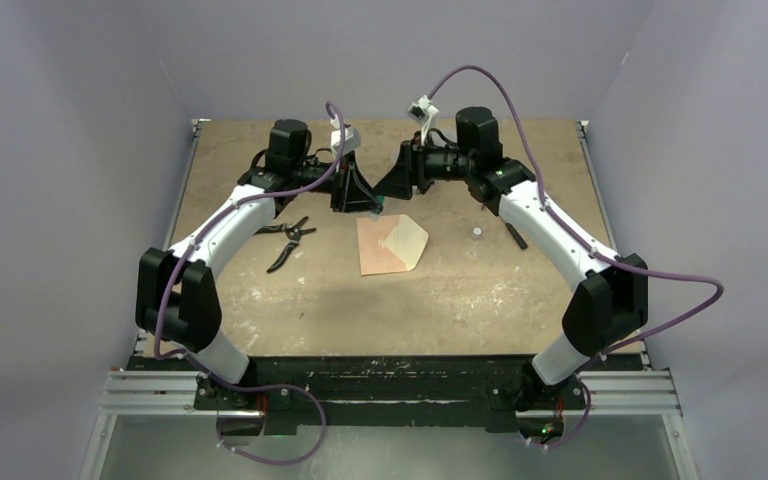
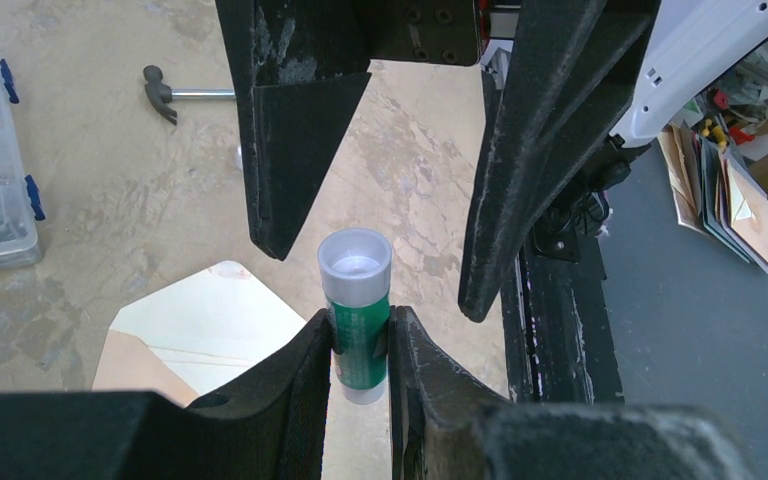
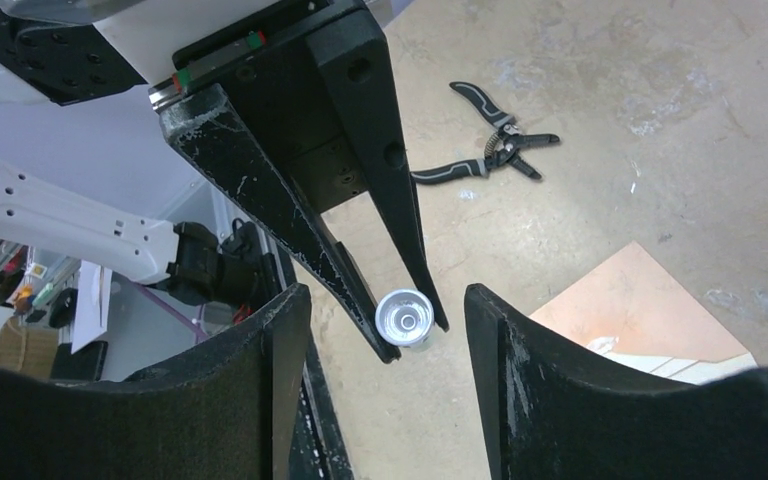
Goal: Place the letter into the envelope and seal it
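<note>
My top camera looked down from above and behind my bases, over the whole table (image 1: 290, 300). My left wrist camera sat close behind my left gripper (image 2: 362, 325), my right one behind my right gripper (image 3: 385, 295), each facing the other across the glue stick (image 2: 360, 345); all three views shared it and the envelope (image 1: 390, 245).

The left arm (image 1: 230, 225) and right arm (image 1: 550, 225) are smooth white tubes joined by chunky black blocks. A thin purple cable (image 1: 470, 68) loops along each. Each end effector (image 3: 388, 300) has two black, pointed fingers (image 3: 540, 390) with pale scratches.
</note>
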{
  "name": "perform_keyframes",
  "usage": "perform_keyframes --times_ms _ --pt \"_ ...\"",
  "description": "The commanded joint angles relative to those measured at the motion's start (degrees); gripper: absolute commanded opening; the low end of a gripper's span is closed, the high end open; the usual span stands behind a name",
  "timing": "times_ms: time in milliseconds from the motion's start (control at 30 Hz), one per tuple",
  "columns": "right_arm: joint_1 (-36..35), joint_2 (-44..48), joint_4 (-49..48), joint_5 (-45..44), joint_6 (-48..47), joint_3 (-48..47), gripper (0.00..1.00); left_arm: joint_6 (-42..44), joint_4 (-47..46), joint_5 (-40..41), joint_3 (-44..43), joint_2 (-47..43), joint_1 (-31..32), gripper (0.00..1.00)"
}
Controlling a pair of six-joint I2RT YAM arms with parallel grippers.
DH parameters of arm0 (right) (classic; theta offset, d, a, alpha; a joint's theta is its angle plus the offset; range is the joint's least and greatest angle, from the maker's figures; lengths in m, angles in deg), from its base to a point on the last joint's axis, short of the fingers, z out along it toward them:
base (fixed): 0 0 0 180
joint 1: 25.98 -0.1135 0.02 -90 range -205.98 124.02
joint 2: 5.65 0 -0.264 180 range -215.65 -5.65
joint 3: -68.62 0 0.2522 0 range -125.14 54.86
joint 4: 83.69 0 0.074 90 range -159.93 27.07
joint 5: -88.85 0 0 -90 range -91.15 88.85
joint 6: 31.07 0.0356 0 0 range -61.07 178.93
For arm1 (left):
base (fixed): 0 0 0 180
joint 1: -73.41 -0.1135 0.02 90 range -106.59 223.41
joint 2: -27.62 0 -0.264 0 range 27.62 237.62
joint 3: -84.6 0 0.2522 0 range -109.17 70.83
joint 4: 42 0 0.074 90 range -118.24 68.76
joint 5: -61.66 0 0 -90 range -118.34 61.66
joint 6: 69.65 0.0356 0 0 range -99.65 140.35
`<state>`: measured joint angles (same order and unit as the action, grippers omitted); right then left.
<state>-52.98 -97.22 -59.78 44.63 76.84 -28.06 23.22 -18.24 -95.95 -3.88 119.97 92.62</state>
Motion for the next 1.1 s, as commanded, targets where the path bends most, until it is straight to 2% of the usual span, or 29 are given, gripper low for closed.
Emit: perform_keyframes --times_ms 0,33,167,400,533,667,800,933,1067 --pt "-0.4 -0.3 1.7 -0.9 -1.9 -2.5 0.61 2.2 -0.8 0.2 -1.8 -2.8 -0.2 0.00" --pt "-0.5 -0.4 1.8 -1.0 -2.0 -2.5 0.60 2.2 -0.9 0.1 -1.8 -2.8 -0.1 0.00" --pt "-0.6 -0.8 1.6 -1.0 -2.0 -2.7 0.43 2.3 -1.1 -0.1 -1.7 -2.9 -0.2 0.00" --pt "-1.0 -1.4 1.0 -1.2 -1.4 -2.9 0.39 1.6 -3.2 0.5 -1.0 -4.1 -0.2 0.00" --pt "-1.1 0.1 -1.8 -2.8 0.9 -1.8 0.19 0.0 -4.3 1.6 -0.9 -4.1 -0.1 0.00" --pt "-1.0 3.6 -13.0 -6.1 9.9 3.1 0.03 -3.4 -6.6 7.3 -0.1 -4.2 -0.2 0.19" --pt "-1.1 6.2 -25.9 -6.9 21.9 8.6 0.00 -12.0 -17.8 13.2 3.9 -4.8 -0.2 0.35" --pt "-1.1 7.6 -32.5 -6.7 26.4 11.7 0.00 -19.3 -27.0 18.5 7.2 -4.8 -0.1 0.40" --pt "-1.1 6.9 -30.2 -7.1 25.7 11.1 0.00 -19.8 -28.4 20.4 7.8 -5.0 0.0 0.41"
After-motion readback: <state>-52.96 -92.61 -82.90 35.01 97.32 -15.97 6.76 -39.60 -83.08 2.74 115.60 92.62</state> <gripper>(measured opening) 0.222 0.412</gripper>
